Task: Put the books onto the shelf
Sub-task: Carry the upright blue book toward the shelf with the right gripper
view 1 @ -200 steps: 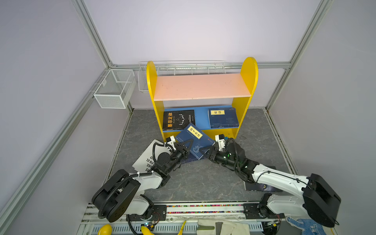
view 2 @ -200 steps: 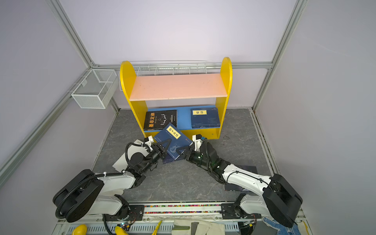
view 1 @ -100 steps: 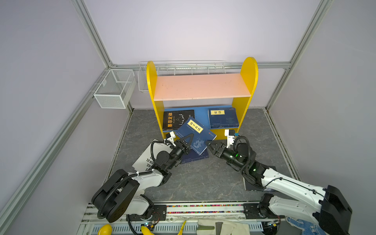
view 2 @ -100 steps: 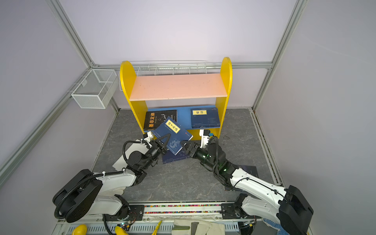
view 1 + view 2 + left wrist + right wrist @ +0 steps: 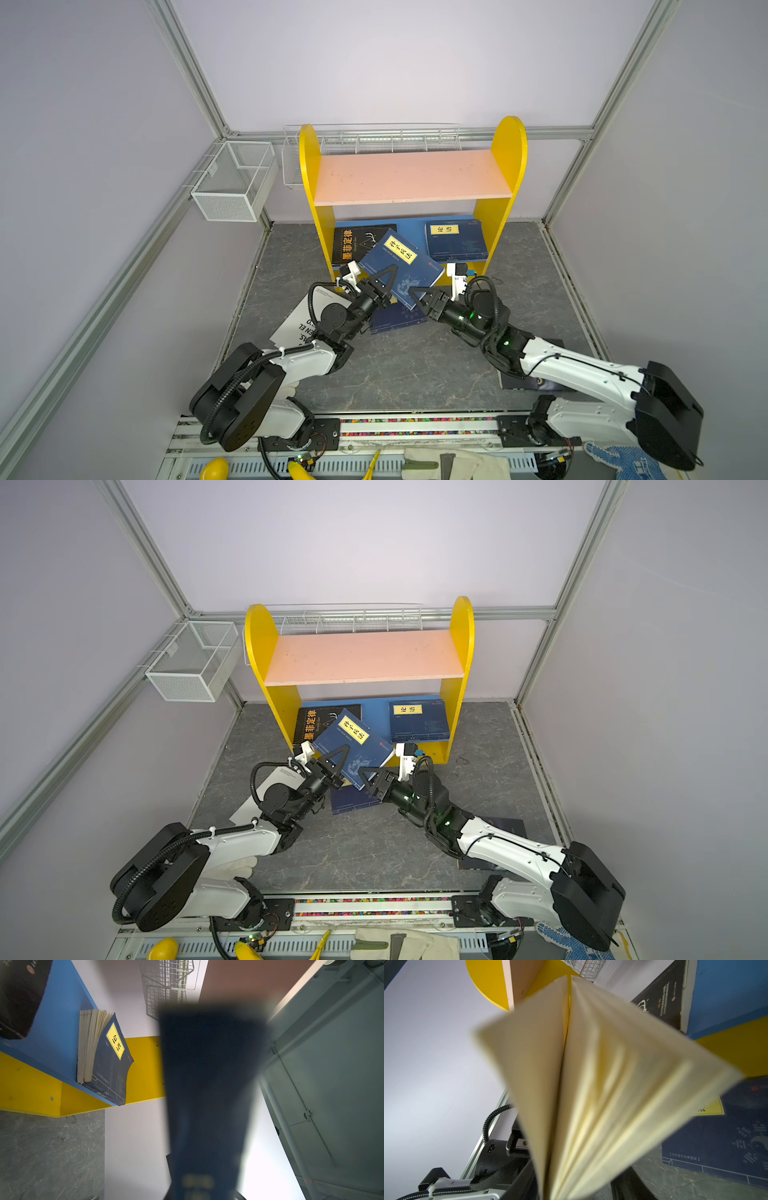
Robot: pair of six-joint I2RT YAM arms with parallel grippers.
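While a navy paperback (image 5: 399, 264) hangs tilted just before the blue lower board (image 5: 411, 226) of the shelf (image 5: 505, 166), cream pages (image 5: 591, 1084) fanning, the left end effector (image 5: 386, 279) clamps it. The right end effector (image 5: 416, 295) straddles its near corner, grip unclear. A black orange-titled paperback (image 5: 359, 245) and another navy one (image 5: 455, 243) lie shelved; three more books (image 5: 397, 323) wait on the marbled desk (image 5: 415, 365).

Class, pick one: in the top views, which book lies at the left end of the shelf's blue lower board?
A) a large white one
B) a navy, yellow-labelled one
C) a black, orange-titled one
C: the black orange-titled book lies flat at the left end of the blue lower board.
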